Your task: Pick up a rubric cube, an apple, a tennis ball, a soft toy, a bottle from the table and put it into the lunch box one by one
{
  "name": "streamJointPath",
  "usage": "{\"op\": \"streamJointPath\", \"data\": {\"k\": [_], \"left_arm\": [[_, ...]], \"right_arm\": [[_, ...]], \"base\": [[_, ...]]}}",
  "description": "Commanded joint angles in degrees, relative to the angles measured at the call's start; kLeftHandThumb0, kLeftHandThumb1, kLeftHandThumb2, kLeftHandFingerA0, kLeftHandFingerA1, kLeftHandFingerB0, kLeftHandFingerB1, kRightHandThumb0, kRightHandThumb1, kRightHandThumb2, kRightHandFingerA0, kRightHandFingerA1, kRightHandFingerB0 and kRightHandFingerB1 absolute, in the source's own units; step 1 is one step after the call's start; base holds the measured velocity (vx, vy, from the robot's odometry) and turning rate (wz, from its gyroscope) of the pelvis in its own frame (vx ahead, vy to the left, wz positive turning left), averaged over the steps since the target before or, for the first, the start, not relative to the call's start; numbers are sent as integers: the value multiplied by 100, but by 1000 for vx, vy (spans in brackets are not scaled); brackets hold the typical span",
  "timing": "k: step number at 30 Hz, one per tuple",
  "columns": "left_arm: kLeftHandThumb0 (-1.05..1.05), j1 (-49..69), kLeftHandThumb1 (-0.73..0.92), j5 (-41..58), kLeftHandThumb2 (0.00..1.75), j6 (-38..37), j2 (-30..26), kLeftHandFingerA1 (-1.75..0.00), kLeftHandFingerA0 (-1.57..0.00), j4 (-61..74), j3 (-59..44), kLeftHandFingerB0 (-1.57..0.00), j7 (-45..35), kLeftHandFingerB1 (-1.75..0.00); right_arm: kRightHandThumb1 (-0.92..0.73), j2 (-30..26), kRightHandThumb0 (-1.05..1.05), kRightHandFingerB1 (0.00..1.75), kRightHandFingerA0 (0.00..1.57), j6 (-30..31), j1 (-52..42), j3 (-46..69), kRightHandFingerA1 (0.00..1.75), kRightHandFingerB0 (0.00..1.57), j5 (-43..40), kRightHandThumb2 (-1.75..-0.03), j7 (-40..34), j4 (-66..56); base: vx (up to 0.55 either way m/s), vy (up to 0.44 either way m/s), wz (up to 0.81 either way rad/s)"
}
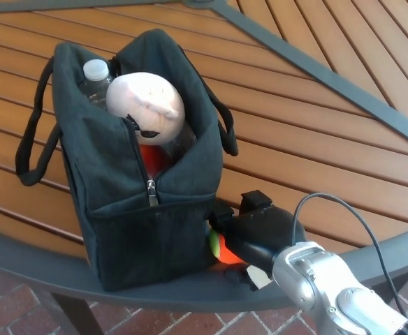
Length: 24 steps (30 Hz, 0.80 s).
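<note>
An open black lunch box bag (141, 209) stands near the front edge of the wooden table (316, 146). Inside it a clear bottle with a white cap (96, 71) stands upright at the back left. A pale soft toy (147, 105) pokes out of the top, and something red, probably the apple (155, 159), shows below it. I see no cube. The orange-and-green tennis ball (220, 248) lies on the table against the bag's lower right corner. My right hand (260, 230) covers the ball from the right, its fingers closed around it.
The table's grey metal rim (36, 258) curves along the front, with a brick floor (8, 307) below it. A grey bar (330, 73) crosses the slats at the back right. A black cable (351, 213) loops over my right forearm. The bag's handles hang on both sides.
</note>
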State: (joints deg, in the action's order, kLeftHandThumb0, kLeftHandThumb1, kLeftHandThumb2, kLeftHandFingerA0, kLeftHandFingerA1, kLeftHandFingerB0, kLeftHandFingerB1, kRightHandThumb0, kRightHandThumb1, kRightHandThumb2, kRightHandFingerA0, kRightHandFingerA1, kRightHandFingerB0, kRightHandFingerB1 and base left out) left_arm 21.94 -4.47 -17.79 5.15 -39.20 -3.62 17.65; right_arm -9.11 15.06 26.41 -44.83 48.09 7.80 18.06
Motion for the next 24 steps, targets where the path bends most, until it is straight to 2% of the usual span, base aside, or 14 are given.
{"op": "streamJointPath", "data": {"k": [1, 3, 4, 5, 6, 10, 13, 15, 18, 19, 21, 22, 23, 24], "left_arm": [[4, 82, 65, -75, 92, 8, -139, -118, -103, -45, 32, -91, -66, -102], [4, 84, 65, -73, 92, 13, -145, -118, -103, -45, 39, -91, -62, -102], [2, 101, 64, -79, 92, -10, -142, -120, -99, -58, 52, -90, -59, -102], [2, 122, 64, -84, 92, -38, -139, -120, -99, -74, 69, -90, -55, -102], [3, 123, 64, -112, 92, -16, -150, -118, -96, -86, 86, -88, -38, -98], [4, 123, 61, -186, 95, -16, -170, -117, -97, -99, 123, -90, 64, -98], [3, 166, 61, -140, 95, -17, -168, -118, -101, -99, 103, -92, 19, -102], [5, 162, 60, -138, 98, -61, -174, -120, -104, -148, 94, -93, 9, -102], [5, 144, 60, -118, 98, -135, -174, -120, -104, -227, 69, -93, -13, -102], [4, 176, 64, -93, 94, -110, -170, -118, -103, -195, 61, -92, -50, -101], [4, 215, 64, -62, 94, -81, -166, -118, -103, -157, 50, -92, -95, -101], [3, 219, 64, -101, 91, -77, -173, -118, -102, -169, 57, -94, -54, -102], [3, 218, 64, -114, 91, -77, -175, -118, -102, -174, 59, -94, -40, -102], [2, 224, 67, -105, 89, -36, -174, -117, -102, -159, 47, -93, -41, -102]], "right_arm": [[-69, -413, -34, 77, 81, -68, -596, -193, 128, 67, 191, -63, 138, 523], [-69, -412, -34, 77, 81, -77, -602, -185, 128, 67, 199, -63, 132, 533], [-68, -457, -23, 92, 83, -138, -701, -100, 125, 78, 125, -66, 11, 575], [-68, -512, -23, 92, 83, -218, -825, 9, 125, 78, 36, -66, -143, 630], [-61, -513, -19, 68, 60, -228, -918, 72, 79, 71, 10, -59, -291, 634], [-63, -458, -19, 66, 52, -250, -1081, 191, 75, 66, 53, -60, -593, 624], [-68, -244, -17, 68, 42, -319, -1436, 463, 63, 67, -216, -70, -893, 443], [-68, -212, -19, 72, 51, -498, -1488, 505, 71, 68, -245, -68, -1033, 503], [-68, -181, -19, 72, 51, -760, -1548, 563, 71, 68, -269, -68, -1257, 598], [-78, -128, -25, 73, 55, -890, -1608, 619, 86, 65, -349, -74, -1405, 607], [-78, -56, -25, 73, 55, -1071, -1685, 699, 86, 65, -445, -74, -1601, 632], [-72, -3, -21, 77, 49, -979, -1733, 780, 113, 73, -458, -78, -1642, 496], [-72, 10, -21, 77, 49, -952, -1743, 804, 113, 73, -453, -78, -1647, 462], [-82, 39, -25, 96, 55, -786, -1715, 842, 125, 66, -374, -72, -1621, 360]], "base": [[0, 0, 0], [0, 0, 0], [0, 0, 0], [0, 0, 0], [0, 0, 0], [0, 0, 0], [0, 0, 0], [0, 0, 0], [0, 0, 0], [0, 0, 0], [0, 0, 0], [0, 0, 0], [0, 0, 0], [0, 0, 0]]}}
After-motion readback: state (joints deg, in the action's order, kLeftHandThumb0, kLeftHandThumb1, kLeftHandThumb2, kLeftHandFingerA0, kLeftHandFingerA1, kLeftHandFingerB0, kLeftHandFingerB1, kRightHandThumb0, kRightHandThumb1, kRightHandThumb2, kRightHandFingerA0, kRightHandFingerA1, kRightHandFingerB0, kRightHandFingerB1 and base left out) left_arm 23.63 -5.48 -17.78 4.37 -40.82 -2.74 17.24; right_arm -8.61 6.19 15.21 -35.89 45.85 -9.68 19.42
